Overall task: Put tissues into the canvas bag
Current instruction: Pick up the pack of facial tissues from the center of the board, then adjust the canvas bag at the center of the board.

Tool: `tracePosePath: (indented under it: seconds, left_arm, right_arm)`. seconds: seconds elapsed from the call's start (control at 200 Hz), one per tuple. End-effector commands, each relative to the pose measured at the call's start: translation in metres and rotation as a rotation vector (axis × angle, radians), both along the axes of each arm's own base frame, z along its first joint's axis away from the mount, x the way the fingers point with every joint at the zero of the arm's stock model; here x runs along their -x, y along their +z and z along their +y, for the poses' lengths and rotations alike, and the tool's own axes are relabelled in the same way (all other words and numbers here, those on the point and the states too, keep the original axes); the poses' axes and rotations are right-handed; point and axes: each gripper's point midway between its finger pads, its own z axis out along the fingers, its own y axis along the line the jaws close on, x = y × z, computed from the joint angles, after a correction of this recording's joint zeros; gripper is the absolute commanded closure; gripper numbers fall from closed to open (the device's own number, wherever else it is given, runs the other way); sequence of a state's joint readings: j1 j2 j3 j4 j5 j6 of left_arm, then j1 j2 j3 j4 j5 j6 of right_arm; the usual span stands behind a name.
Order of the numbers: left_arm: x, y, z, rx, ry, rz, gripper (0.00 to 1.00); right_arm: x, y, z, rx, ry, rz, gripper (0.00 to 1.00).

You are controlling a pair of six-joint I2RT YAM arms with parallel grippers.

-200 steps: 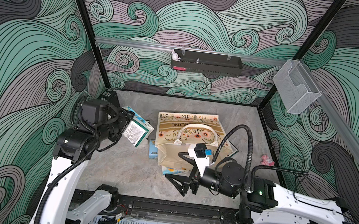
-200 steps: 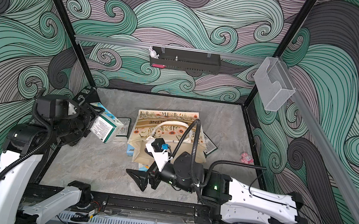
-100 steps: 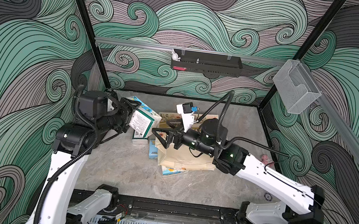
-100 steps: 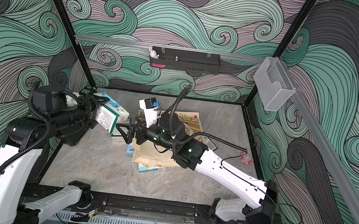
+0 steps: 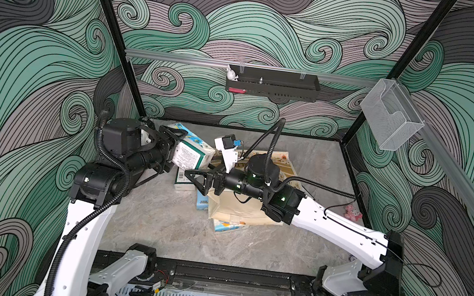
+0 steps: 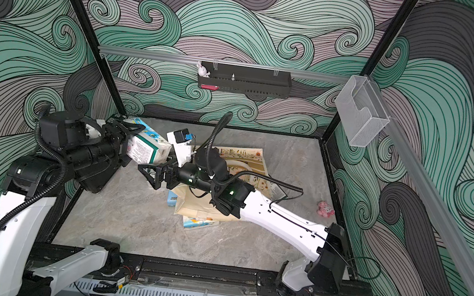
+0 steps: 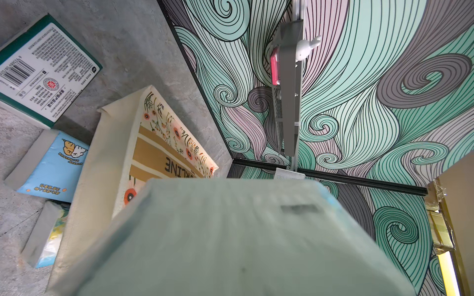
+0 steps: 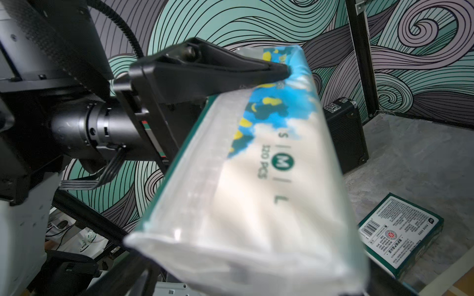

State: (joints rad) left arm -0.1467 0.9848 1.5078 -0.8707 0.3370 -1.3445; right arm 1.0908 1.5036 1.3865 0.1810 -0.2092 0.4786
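Aloft, left jaws clamp 1 tissue pack [image 5: 190, 155]

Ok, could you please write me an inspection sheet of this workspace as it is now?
Surface: grey table, no spill seen.
Job's things: canvas bag lies flat; held tissue pack in the air; green pack and light blue pack on table by bag; another pack partly under it.
Clutter: pink toy; black briefcase.
Grippers: left gripper shut on held tissue pack; right gripper open, empty.
Cables: black hose runs above bag.
Surroundings: black shelf, clear holder, wave-pattern walls.
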Motion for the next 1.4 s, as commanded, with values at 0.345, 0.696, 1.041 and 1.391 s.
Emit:
tracePosePath:
  seconds: [0.345,0.696,1.041,1.391]
  left_arm:
    - [0.002,0.001,-0.004,0.032,-0.011,-0.020,0.25]
    - [0.002,-0.003,0.000,0.015,0.008,-0.034,0.01]
    - [0.023,0.076,0.028,-0.515,-0.008,-0.549,0.04]
    - [-0.002,0.018,-0.110,-0.816,-0.779,-0.840,0.14]
  right_arm:
    - [-0.008,0.028,0.010,-0.142,-0.036,-0.118,0.24]
    - [0.000,0.028,0.003,-0.147,-0.015,-0.153,0.45]
    - [0.003,0.001,-0.110,0.216,-0.216,-0.276,0.46]
    - [0.069,-0.055,-0.297,0.498,-0.351,-0.319,0.44]
